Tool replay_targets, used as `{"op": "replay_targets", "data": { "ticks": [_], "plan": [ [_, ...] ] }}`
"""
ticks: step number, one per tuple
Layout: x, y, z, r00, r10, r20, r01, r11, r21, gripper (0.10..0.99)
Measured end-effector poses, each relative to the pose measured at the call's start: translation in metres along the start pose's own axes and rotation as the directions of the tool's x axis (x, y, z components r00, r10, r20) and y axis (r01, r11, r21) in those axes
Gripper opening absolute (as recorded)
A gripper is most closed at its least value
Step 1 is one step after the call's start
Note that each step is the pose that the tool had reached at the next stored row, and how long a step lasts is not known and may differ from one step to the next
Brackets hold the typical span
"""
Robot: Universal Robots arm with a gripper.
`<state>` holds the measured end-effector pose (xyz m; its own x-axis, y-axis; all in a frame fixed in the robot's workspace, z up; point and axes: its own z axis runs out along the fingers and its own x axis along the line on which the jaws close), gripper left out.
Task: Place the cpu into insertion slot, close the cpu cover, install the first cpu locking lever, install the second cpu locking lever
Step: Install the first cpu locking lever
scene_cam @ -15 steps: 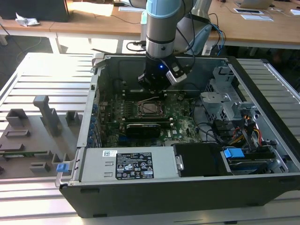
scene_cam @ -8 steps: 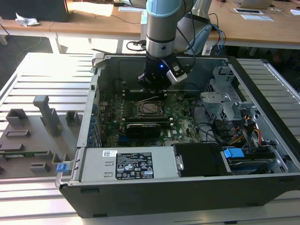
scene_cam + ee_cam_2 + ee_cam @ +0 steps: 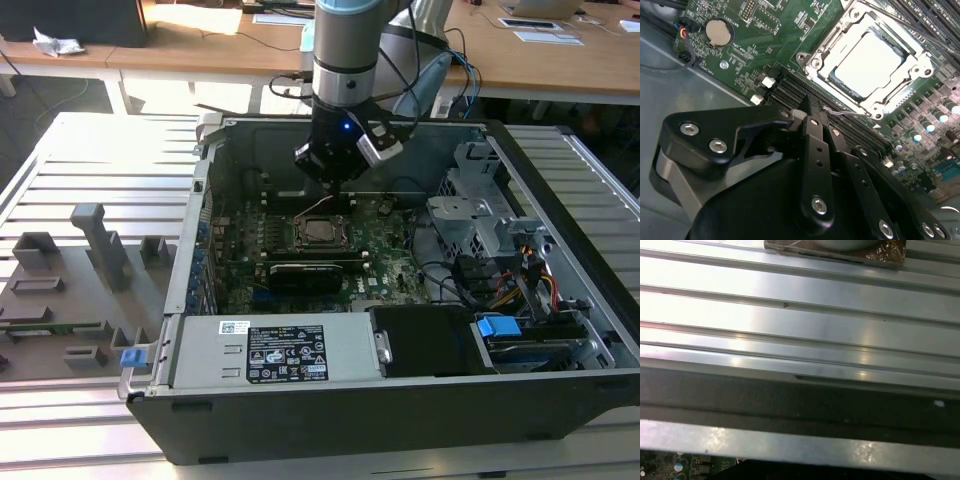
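Note:
The cpu (image 3: pixel 867 62) lies flat in the insertion slot (image 3: pixel 320 233), its silvery top bright in the second wrist view. The cpu cover (image 3: pixel 812 64), a metal frame, lies down around it, and the slot's pin grid is hidden beneath. A thin wire locking lever (image 3: pixel 847 113) slants up from a corner of the socket towards my fingertips (image 3: pixel 807 106). My fingers are pressed together, their tip just beside that lever with nothing between them. In the exterior view the gripper (image 3: pixel 338 196) hangs inside the open case just behind the socket.
Long black memory slots (image 3: pixel 840 127) lie between gripper and socket. A coin battery (image 3: pixel 719 31) sits on the green board. A black card (image 3: pixel 315 272), the power supply (image 3: pixel 270 350) and a drive cage (image 3: pixel 480 210) crowd the case. Grey fixtures (image 3: pixel 90 240) stand on the slatted table (image 3: pixel 800 315).

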<state>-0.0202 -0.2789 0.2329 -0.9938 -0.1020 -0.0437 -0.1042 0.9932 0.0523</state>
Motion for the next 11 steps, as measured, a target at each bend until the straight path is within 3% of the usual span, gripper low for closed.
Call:
{"op": "replay_targets", "data": {
  "ticks": [7,11],
  "plan": [
    [-0.0003,0.0004,-0.0078,1.0,0.0,-0.0001,0.0,1.0,0.0,0.106],
    [-0.0008,0.001,-0.0185,1.0,0.0,0.0,0.0,1.0,0.0,0.106]
  ]
}}
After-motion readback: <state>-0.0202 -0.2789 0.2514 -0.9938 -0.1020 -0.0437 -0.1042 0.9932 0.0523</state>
